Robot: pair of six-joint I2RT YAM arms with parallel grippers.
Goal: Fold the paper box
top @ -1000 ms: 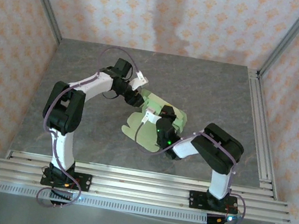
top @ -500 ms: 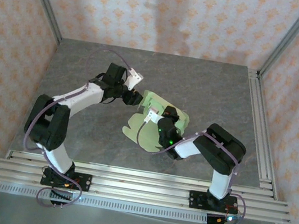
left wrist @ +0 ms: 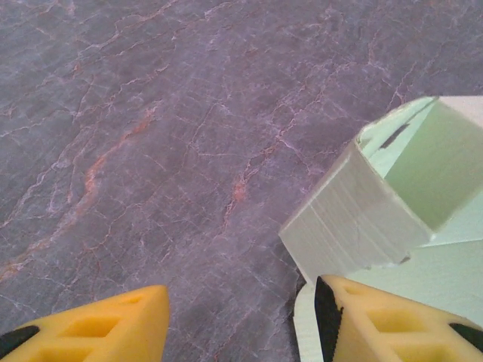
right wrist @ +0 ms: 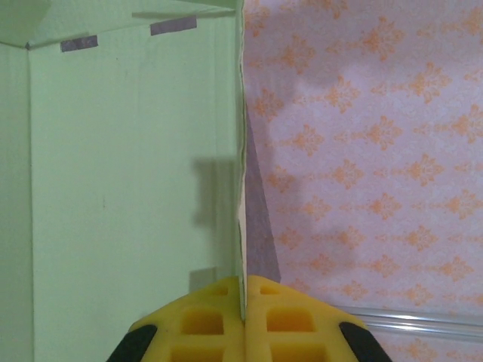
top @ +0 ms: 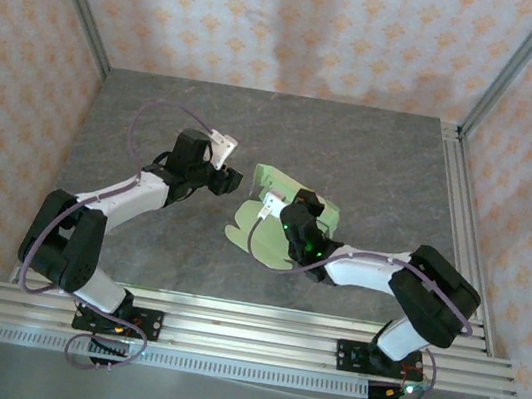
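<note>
The paper box (top: 264,243) is pale green card, partly folded, lying mid-table with one wall raised and flat flaps spread toward the front. My right gripper (top: 285,210) is shut on a raised wall. In the right wrist view its yellow fingers (right wrist: 204,317) pinch the card's thin edge, with the box's inner panel (right wrist: 128,188) to the left. My left gripper (top: 230,182) stands open just left of the box. Its wrist view shows only table between the fingers (left wrist: 106,324), and a folded corner of the box (left wrist: 362,219) lies ahead to the right.
The grey marbled table (top: 373,166) is walled by patterned panels. An aluminium rail (top: 463,231) runs along the right edge and several rails (top: 246,323) cross the front by the arm bases.
My left gripper has pulled back left, away from the box, and has risen a little. The right arm has stretched out with its elbow further right, still pinching the card.
</note>
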